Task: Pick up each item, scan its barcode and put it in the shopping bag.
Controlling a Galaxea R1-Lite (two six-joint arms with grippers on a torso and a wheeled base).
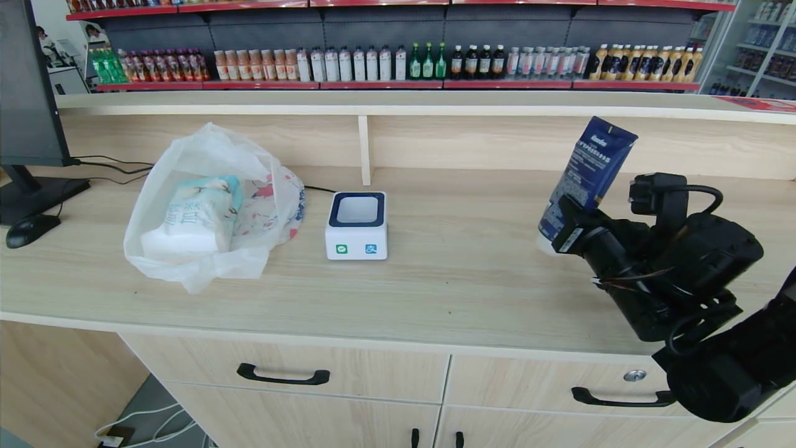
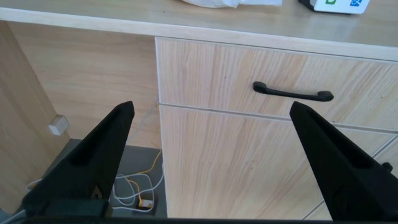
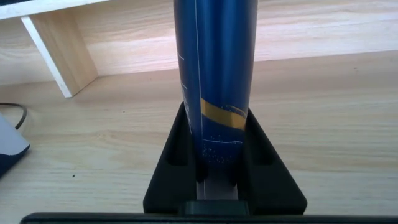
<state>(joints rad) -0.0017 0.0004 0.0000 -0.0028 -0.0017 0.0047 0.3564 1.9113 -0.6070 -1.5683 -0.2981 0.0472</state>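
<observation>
A dark blue tube (image 1: pixel 589 171) with a white cap stands tilted above the right side of the counter, with my right gripper (image 1: pixel 563 230) shut on its lower end. In the right wrist view the blue tube (image 3: pixel 214 74) rises between the two black fingers (image 3: pixel 177 162). The white and blue barcode scanner (image 1: pixel 357 224) sits at the counter's middle. A clear shopping bag (image 1: pixel 211 199) lies to its left with a white soft pack (image 1: pixel 193 214) inside. My left gripper (image 2: pixel 208 155) hangs open below the counter, facing the drawer fronts.
A monitor stand and black mouse (image 1: pixel 30 229) occupy the counter's far left. A raised back ledge with a wooden divider (image 1: pixel 364 150) runs behind the scanner. Drawer handles (image 1: pixel 283 375) sit below the counter edge. Shelves of bottles stand behind.
</observation>
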